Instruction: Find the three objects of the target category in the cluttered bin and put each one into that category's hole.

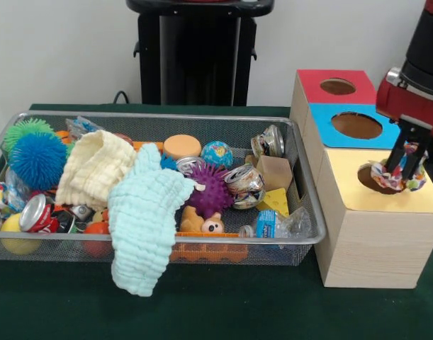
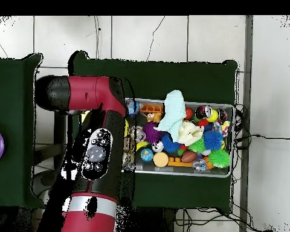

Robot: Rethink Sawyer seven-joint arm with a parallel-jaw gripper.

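Observation:
In the front view my gripper (image 1: 406,168) hangs at the far right over the yellow-topped box (image 1: 393,204). It is shut on a crumpled multicoloured wrapper (image 1: 383,174), which sits at the right rim of the yellow box's round hole (image 1: 370,178). The wire bin (image 1: 305,212) to the left holds a crushed clear plastic bottle with a blue label (image 1: 276,224) at its front right and another wrapper (image 1: 81,127) at the back left. In the overhead view the red arm (image 2: 99,151) hides the gripper and the boxes.
Behind the yellow box stand a blue-topped hole (image 1: 356,125) and a red-topped hole (image 1: 337,86). The bin (image 2: 232,140) is crowded with crushed cans (image 1: 244,180), spiky balls (image 1: 210,190), a pale green cloth (image 1: 142,219) draped over the front rim and a cream cloth (image 1: 96,166).

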